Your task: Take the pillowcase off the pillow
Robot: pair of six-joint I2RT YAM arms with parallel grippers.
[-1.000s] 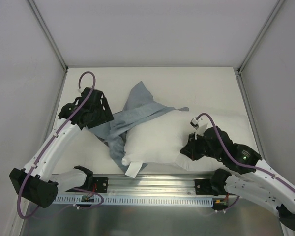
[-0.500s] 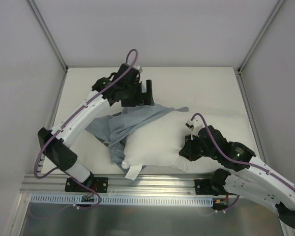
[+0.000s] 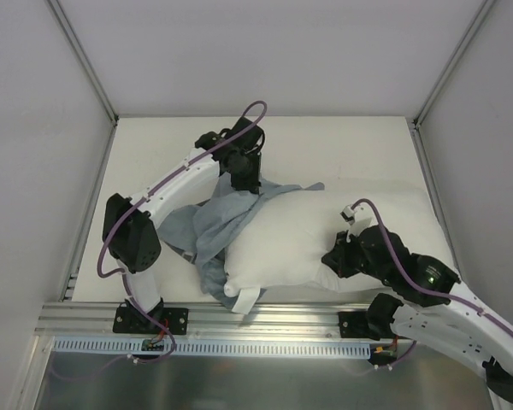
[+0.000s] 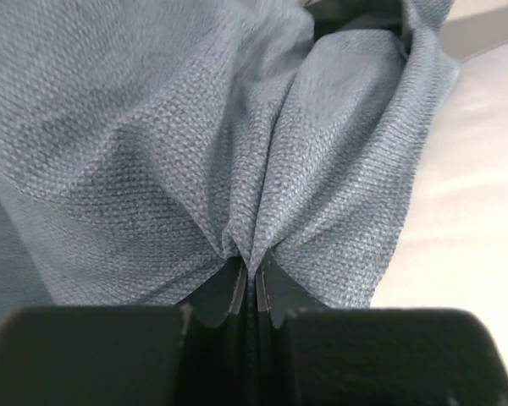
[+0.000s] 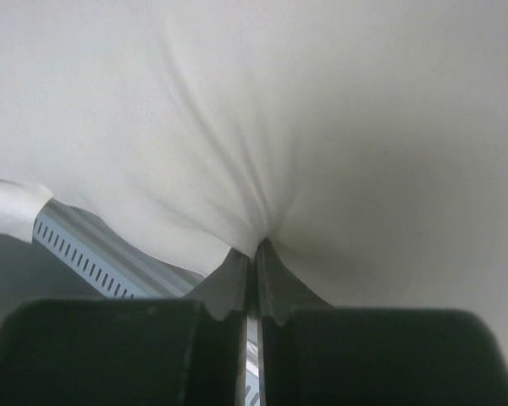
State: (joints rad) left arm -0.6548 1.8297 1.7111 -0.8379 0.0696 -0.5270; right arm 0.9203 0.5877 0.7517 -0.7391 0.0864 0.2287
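The white pillow lies across the middle of the table, its near-left corner stopping just short of the front edge. The blue-grey pillowcase is bunched over the pillow's left end and trails onto the table. My left gripper is shut on a pinched fold of the pillowcase at the pillow's far-left corner; the left gripper shows cloth gathered into its closed tips. My right gripper is shut on a pinch of the pillow at its near-right side, the right gripper puckering white fabric.
A metal rail runs along the table's front edge, seen under the pillow as the slotted rail. White enclosure walls stand left, right and behind. Bare table lies beyond the pillow.
My left arm swung from the table's left side over to the pillow's far-left corner, stood open above the cloth, then came down and shut on the pillowcase. The right gripper kept its grip.
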